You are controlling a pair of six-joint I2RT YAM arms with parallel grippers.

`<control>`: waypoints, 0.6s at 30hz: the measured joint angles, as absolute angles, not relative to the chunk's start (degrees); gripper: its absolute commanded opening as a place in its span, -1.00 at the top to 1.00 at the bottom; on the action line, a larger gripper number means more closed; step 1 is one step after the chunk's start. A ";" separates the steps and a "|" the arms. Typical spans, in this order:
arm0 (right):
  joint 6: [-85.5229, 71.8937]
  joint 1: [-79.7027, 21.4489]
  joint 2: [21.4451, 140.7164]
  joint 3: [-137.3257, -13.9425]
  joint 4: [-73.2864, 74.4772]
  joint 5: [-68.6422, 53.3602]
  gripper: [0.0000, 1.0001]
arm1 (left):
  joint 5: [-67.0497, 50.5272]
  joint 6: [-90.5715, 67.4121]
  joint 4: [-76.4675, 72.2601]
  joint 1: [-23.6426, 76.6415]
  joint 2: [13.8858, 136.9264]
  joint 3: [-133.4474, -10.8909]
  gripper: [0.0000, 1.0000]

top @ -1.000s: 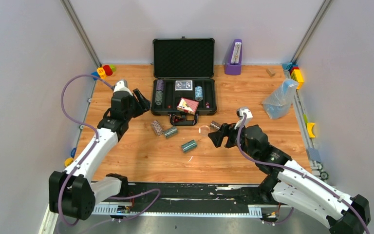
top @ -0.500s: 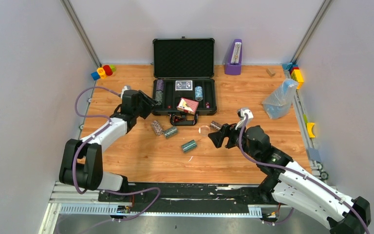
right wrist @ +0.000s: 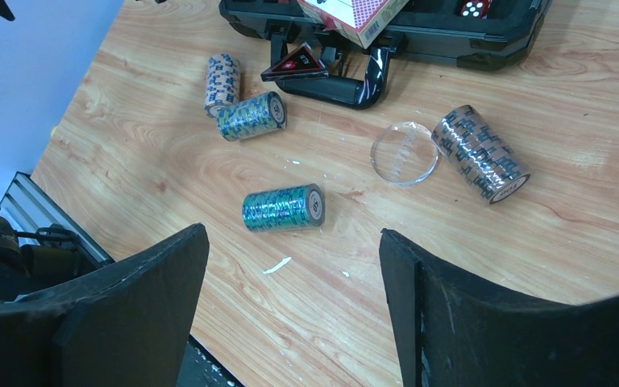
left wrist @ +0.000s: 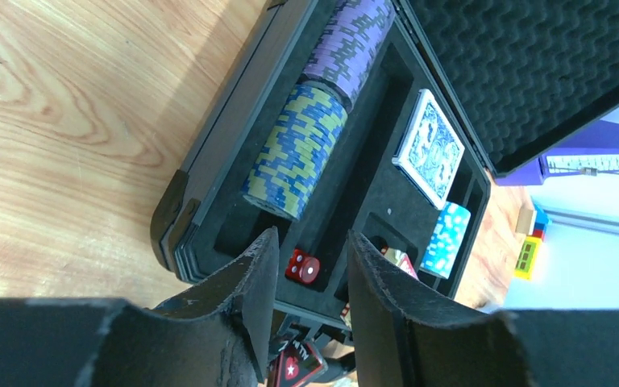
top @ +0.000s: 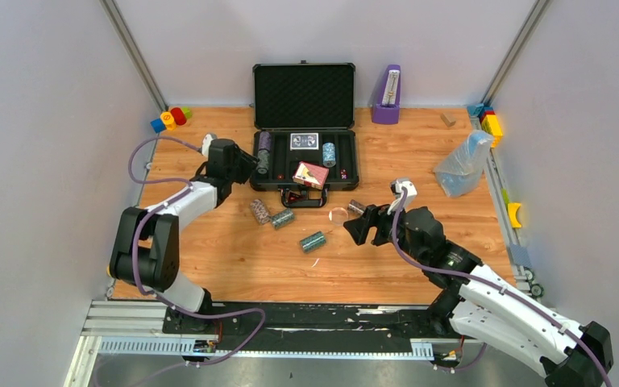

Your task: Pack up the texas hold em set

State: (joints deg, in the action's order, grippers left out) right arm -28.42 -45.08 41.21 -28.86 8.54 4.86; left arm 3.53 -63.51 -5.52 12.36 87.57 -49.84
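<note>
The black briefcase (top: 304, 184) lies open at the back centre, its foam lid (top: 304, 97) upright. Inside are a purple chip stack (left wrist: 351, 44), a blue-yellow stack (left wrist: 297, 151), a light blue stack (left wrist: 445, 240), a blue card deck (left wrist: 429, 147) and a red die (left wrist: 302, 268). A red deck (top: 310, 174) leans on the front rim. My left gripper (left wrist: 310, 258) hovers at the case's left front corner, jaws part open and empty. Several chip stacks lie loose on the table: green (right wrist: 284, 207), teal (right wrist: 250, 116), grey (right wrist: 222, 81) and grey (right wrist: 481, 153). My right gripper (right wrist: 292, 234) stands open to the right of the green one.
A clear round disc (right wrist: 404, 153) lies beside the case handle (right wrist: 346, 81). A purple metronome (top: 386, 95) stands at the back right. A clear plastic bag (top: 463, 164) sits by the right wall. Coloured toys (top: 171, 118) lie in the back left corner.
My left arm has dropped and stretched out low, bringing its gripper a little closer to the case's left end, and its jaws have narrowed. The right arm has not moved.
</note>
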 measured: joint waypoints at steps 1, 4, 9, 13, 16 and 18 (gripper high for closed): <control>-28.40 -45.08 41.23 -28.86 8.56 4.89 -0.58 | 3.53 -63.72 -5.65 12.36 88.29 -50.15 0.19; -28.40 -45.08 41.23 -28.86 8.54 5.08 -0.58 | 3.51 -64.05 -6.04 12.36 90.52 -50.92 0.19; -28.40 -45.08 41.23 -28.86 8.54 5.52 -0.58 | 3.44 -64.40 -6.31 12.36 93.01 -51.66 0.20; -28.40 -45.08 41.28 -28.86 8.54 5.80 -0.59 | 3.20 -64.49 -7.09 12.36 94.94 -52.64 0.27; -28.40 -45.08 41.47 -28.86 8.54 6.02 -0.59 | 3.22 -64.45 -7.64 12.34 96.27 -53.49 0.35; -28.40 -45.08 41.69 -28.86 8.54 6.11 -0.59 | 3.40 -64.38 -7.81 12.32 97.30 -54.15 0.40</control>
